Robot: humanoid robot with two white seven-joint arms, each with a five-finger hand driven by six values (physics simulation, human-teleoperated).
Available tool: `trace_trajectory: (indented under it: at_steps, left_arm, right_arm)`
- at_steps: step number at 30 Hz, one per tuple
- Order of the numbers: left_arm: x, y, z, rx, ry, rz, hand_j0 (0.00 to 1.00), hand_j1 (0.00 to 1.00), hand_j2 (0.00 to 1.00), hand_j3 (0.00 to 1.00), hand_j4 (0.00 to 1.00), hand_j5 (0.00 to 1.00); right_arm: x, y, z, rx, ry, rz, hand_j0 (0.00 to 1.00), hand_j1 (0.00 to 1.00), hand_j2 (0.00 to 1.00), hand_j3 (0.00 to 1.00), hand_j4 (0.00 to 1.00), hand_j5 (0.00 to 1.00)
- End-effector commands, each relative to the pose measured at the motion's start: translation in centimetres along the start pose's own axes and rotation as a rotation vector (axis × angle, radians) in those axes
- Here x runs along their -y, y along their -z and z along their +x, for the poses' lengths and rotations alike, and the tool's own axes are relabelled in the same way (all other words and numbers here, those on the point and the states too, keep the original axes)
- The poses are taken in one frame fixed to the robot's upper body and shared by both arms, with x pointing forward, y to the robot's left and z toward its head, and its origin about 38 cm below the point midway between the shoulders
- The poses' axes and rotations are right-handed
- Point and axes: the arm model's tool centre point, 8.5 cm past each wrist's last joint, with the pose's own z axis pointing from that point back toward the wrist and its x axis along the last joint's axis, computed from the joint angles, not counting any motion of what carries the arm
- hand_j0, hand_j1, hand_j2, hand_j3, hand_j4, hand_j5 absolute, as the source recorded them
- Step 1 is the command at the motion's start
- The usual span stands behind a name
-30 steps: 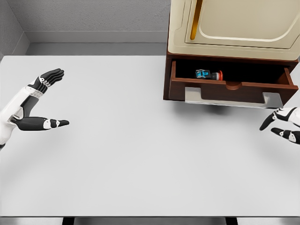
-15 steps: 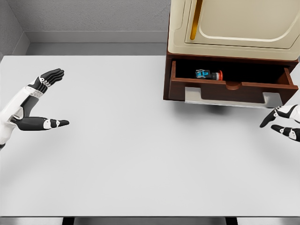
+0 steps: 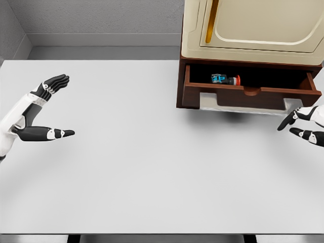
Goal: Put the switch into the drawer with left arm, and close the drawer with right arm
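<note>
Left hand (image 3: 35, 109) over table (image 3: 131, 172) at left edge, fingers spread wide, holding nothing. Switch (image 3: 225, 80) lies inside the open drawer (image 3: 250, 96). Right hand (image 3: 305, 126) just beside drawer front, fingers loosely spread, empty.

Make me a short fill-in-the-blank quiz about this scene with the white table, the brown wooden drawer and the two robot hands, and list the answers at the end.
1. The small blue and black switch with a red tip lies inside the brown wooden ____.
2. The drawer is ____, not closed.
3. The hand nearest the drawer front is the ____ hand.
4. The left hand, over the white table, holds ____.

Answers: drawer; open; right; nothing
</note>
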Motion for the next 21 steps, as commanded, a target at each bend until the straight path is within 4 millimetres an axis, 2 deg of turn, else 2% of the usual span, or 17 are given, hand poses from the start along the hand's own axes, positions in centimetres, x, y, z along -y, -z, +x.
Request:
trace_trajectory:
  at_steps: [1, 12, 21]
  left_arm:
    - [0.0, 0.0, 0.1, 0.003, -0.005, 0.002, 1.0, 1.0, 1.0, 1.0, 1.0, 1.0]
    - [-0.1, 0.0, 0.0, 0.002, -0.005, 0.003, 1.0, 1.0, 1.0, 1.0, 1.0, 1.0]
    - [0.0, 0.0, 0.1, 0.005, -0.004, 0.002, 1.0, 1.0, 1.0, 1.0, 1.0, 1.0]
  right_arm:
    - [0.2, -0.1, -0.1, -0.003, 0.001, -0.003, 0.51, 0.51, 0.51, 0.51, 0.51, 0.51]
    - [-1.4, -0.9, -0.5, -0.036, 0.021, 0.063, 0.53, 0.53, 0.53, 0.53, 0.53, 0.53]
    - [-1.3, -0.4, 0.0, -0.013, 0.021, 0.048, 0.51, 0.51, 0.51, 0.51, 0.51, 0.51]
